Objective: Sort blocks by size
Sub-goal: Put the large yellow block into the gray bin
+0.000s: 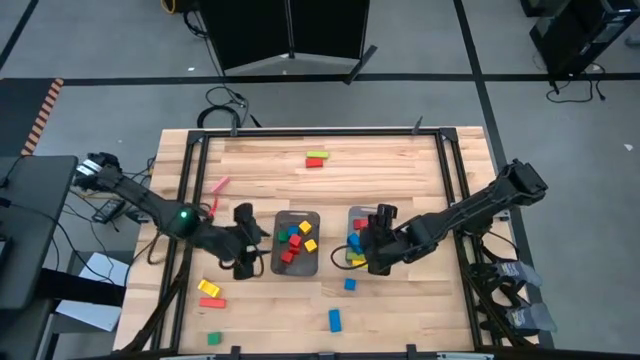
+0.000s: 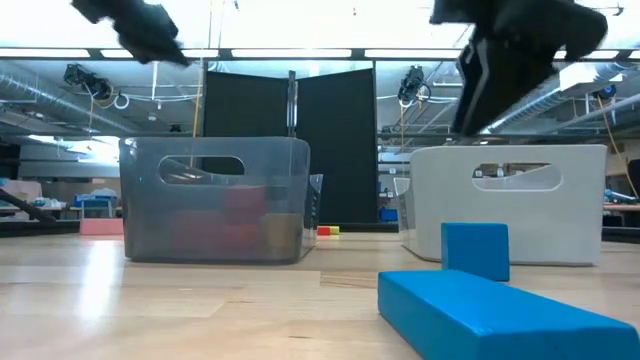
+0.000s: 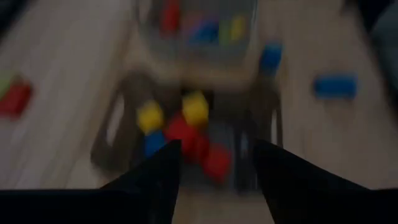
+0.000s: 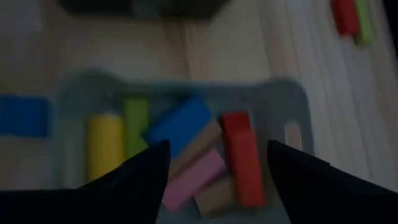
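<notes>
The dark grey tray [image 1: 296, 242] holds several small cubes in red, yellow, blue and green [image 3: 186, 124]. The pale tray [image 1: 356, 238] holds longer bars in yellow, green, blue, pink, tan and red [image 4: 186, 149]. My left gripper [image 1: 243, 243] hangs open and empty at the dark tray's left side, looking down into it [image 3: 214, 146]. My right gripper [image 1: 378, 243] hangs open and empty above the pale tray [image 4: 217, 146]. Loose blocks lie flat on the table: a blue cube [image 1: 350, 284], a blue bar [image 1: 334, 320], and a red and green pair [image 1: 317, 158].
More loose blocks lie at the near left: yellow [image 1: 208, 288], red [image 1: 211, 302] and green [image 1: 214, 338]. A pink bar [image 1: 219, 186] lies at the left. In the low view the blue bar [image 2: 500, 315] and blue cube [image 2: 475, 248] lie before the trays.
</notes>
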Robot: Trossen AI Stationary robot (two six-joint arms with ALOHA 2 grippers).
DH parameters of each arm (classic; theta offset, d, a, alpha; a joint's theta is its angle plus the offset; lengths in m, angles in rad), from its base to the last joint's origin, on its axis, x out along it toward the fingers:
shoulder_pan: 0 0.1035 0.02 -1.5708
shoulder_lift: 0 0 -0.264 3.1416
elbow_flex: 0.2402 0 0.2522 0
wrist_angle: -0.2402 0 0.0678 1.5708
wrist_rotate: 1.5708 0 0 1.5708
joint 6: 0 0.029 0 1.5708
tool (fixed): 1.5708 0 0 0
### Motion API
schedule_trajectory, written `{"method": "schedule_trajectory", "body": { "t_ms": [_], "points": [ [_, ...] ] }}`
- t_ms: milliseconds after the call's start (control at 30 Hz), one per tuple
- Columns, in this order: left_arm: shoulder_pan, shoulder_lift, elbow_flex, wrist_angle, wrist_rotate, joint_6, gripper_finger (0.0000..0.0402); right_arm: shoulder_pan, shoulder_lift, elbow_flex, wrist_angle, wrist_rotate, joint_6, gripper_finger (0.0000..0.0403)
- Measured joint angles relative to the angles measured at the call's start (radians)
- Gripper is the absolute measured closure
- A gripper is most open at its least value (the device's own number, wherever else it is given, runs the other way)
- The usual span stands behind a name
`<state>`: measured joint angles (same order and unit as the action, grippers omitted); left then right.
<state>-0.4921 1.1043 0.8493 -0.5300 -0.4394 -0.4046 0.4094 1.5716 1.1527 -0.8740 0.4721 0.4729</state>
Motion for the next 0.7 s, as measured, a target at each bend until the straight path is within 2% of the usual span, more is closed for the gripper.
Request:
{"method": "schedule_trajectory", "body": {
  "t_ms": [67,167,400,533,700],
  "points": [
    [-0.031,0.056,0.074,-0.184,0.037,-0.059,0.0188,0.011,-0.022,0.004,0.052,0.003,-0.017,0.0113],
    [-0.085,0.145,0.143,-0.323,0.118,-0.123,0.0176,0.033,-0.056,0.004,0.118,0.021,-0.037,0.01],
    [-0.231,0.326,0.16,-0.429,0.356,-0.224,0.0142,0.081,-0.082,0.004,0.219,0.069,-0.089,0.0104],
    [-0.287,0.378,0.16,-0.514,0.405,-0.301,0.0126,0.09,-0.082,0.004,0.246,0.069,-0.106,0.0115],
    [-0.329,0.406,0.158,-0.523,0.414,-0.33,0.0121,0.089,-0.082,0.004,0.269,0.07,-0.11,0.0124]
  ]
}}
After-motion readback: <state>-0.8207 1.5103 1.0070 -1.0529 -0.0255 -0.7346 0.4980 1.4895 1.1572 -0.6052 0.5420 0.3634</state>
